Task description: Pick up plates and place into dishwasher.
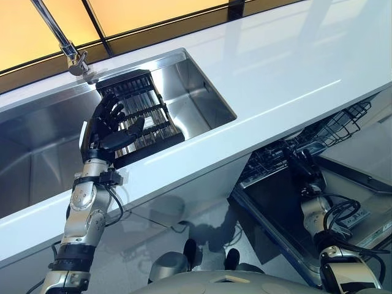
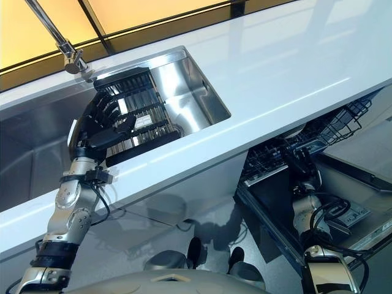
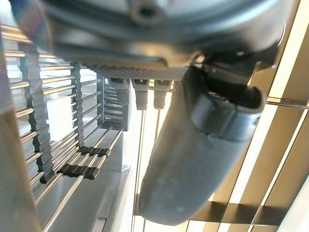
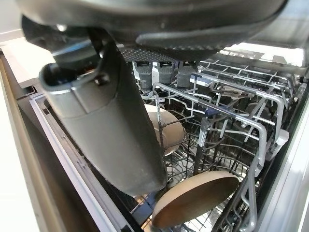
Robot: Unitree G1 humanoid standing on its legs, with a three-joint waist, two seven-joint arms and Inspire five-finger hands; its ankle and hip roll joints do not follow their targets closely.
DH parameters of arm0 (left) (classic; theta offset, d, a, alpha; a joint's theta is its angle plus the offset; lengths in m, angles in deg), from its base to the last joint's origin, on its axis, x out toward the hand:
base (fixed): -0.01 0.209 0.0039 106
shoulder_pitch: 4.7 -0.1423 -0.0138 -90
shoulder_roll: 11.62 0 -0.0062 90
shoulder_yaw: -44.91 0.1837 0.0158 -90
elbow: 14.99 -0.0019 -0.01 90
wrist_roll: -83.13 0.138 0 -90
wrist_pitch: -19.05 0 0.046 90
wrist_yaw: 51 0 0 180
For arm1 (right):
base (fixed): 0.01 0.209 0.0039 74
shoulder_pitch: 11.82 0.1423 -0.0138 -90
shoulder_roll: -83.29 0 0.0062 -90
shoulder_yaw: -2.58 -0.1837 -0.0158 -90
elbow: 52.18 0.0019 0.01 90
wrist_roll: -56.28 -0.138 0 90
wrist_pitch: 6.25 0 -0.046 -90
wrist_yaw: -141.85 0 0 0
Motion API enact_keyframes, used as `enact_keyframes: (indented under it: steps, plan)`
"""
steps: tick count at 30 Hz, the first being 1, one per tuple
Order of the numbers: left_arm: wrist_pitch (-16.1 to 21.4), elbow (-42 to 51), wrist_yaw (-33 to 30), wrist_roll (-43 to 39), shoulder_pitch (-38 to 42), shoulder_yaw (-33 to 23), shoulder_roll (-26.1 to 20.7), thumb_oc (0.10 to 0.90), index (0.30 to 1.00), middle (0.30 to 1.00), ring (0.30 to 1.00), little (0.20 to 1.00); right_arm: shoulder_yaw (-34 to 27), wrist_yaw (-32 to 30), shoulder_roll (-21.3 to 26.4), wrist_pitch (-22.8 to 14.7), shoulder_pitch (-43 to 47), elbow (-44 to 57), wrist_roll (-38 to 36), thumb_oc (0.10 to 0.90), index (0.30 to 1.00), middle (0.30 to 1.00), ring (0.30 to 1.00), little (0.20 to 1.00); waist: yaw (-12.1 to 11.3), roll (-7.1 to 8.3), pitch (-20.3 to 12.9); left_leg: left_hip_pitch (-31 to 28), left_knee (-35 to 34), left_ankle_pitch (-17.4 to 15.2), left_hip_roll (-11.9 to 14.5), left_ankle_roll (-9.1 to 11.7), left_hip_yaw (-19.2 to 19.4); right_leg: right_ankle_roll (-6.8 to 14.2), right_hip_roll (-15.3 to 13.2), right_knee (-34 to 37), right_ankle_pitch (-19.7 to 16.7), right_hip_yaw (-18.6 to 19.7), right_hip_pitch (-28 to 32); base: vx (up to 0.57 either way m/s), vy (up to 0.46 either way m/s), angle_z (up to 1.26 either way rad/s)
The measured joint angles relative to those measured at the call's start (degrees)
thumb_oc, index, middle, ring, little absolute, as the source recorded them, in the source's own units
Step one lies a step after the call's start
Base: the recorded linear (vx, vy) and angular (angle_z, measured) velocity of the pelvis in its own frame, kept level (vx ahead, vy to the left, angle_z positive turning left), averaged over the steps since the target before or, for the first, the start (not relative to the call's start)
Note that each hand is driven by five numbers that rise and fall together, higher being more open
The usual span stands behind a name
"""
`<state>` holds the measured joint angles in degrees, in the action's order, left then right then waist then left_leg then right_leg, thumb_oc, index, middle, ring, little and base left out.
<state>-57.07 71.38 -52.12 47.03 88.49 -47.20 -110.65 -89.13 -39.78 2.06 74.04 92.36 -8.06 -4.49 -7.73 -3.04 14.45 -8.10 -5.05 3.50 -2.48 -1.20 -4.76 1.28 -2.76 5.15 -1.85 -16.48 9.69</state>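
My left hand (image 1: 107, 125) is raised in front of the black wire dish rack (image 1: 144, 116) that stands in the steel sink (image 1: 196, 86). Its fingers are spread and straight, and it holds nothing. In the left wrist view its thumb (image 3: 193, 159) sticks out beside the rack's metal bars (image 3: 63, 145). My right hand (image 1: 301, 164) is low under the counter, at the pulled-out dishwasher rack (image 1: 343, 125), also holding nothing. Past its thumb (image 4: 111, 130), a brown plate (image 4: 195, 198) stands on edge in the wire basket, and a second tan plate (image 4: 166, 128) stands behind it.
A white counter (image 1: 294, 67) runs across the scene, its front edge between the two hands. A chrome faucet (image 1: 73, 58) leans over the sink's back rim. The dishwasher's open door (image 1: 275, 202) lies below the right hand. Grey basket wires (image 4: 241, 125) surround the plates.
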Motion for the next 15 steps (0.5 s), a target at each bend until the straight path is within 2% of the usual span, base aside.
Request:
enact_keyframes:
  steps: [11,15]
  plan:
    - [0.12,0.64,3.8,-0.05,1.58,0.03,-0.82,0.8,0.9,0.9,0.9,0.9,1.73,-0.39,1.31,-0.86,0.07,0.0,4.14,0.8,0.9,0.9,0.9,0.9,-0.13,1.08,1.4,0.69,1.06,-0.1,-0.28,0.0,-0.27,0.0,-0.15,0.02,-0.01,-0.8,0.12,0.0,-0.012,0.04]
    - [0.18,0.94,3.83,-0.64,1.65,0.04,-0.81,0.8,0.9,0.9,0.9,0.9,2.66,-3.24,1.53,-0.26,0.44,0.22,8.92,0.8,0.9,0.9,0.9,0.9,-0.26,1.64,1.73,0.39,0.99,-0.14,-0.29,-0.05,0.02,-0.01,-0.15,0.0,-0.02,-0.04,0.2,-0.05,0.029,-0.04]
